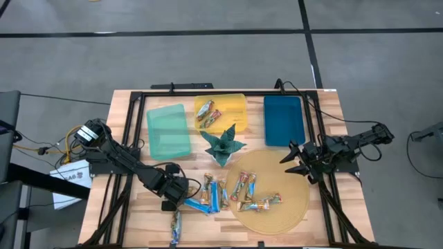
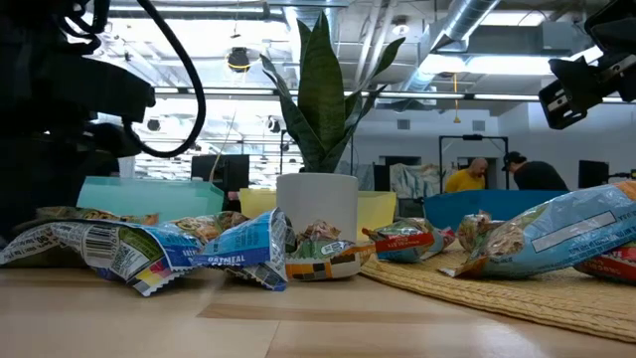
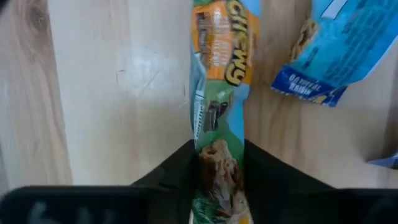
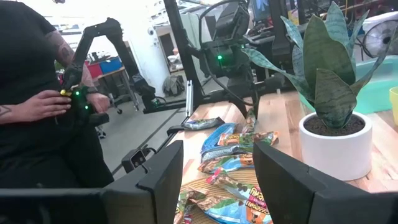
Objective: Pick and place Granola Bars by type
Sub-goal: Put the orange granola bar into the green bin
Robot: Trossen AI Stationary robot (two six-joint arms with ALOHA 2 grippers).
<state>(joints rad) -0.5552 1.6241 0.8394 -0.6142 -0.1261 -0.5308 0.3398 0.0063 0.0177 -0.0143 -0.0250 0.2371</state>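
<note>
Gripping chewy bar [image 3: 219, 93], left end effector [image 3: 217, 174]; right end effector [image 4: 214, 180] agape

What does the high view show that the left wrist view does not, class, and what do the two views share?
Of the two views, only the high view shows the three trays: the pale green tray, the yellow tray holding wrapped bars, and the dark blue tray, plus the potted green plant, the round woven mat and the right gripper, open above the mat's edge.

Only the left wrist view shows the orange-and-green bar lying between the left gripper fingers.

Both show the wooden table and blue-wrapped bars.
</note>
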